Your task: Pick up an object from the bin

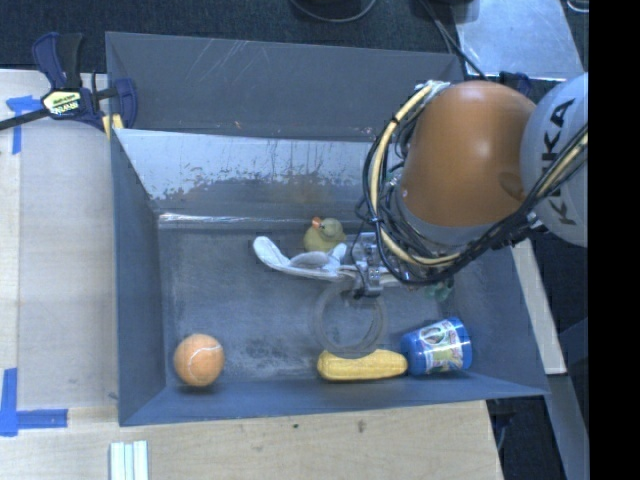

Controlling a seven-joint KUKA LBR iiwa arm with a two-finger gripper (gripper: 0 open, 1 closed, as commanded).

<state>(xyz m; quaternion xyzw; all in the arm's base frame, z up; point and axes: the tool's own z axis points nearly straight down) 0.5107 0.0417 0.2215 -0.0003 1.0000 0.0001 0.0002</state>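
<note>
Reaching in from the right and angled down to the left. Ending in a small grey metal gripper (365,273), pointed downward, poking out from beneath the wrist. Capped just above and to the right of the gripper by a large rounded orange-brown cover (465,158), hiding most of the wrist. Ringed by a bundle of black and yellow cables (385,183), looping round the cover's left and lower edges and running down close to the gripper. Farther right of the gripper, joined to a white arm link (570,168) lettered KUKA in black.
</note>
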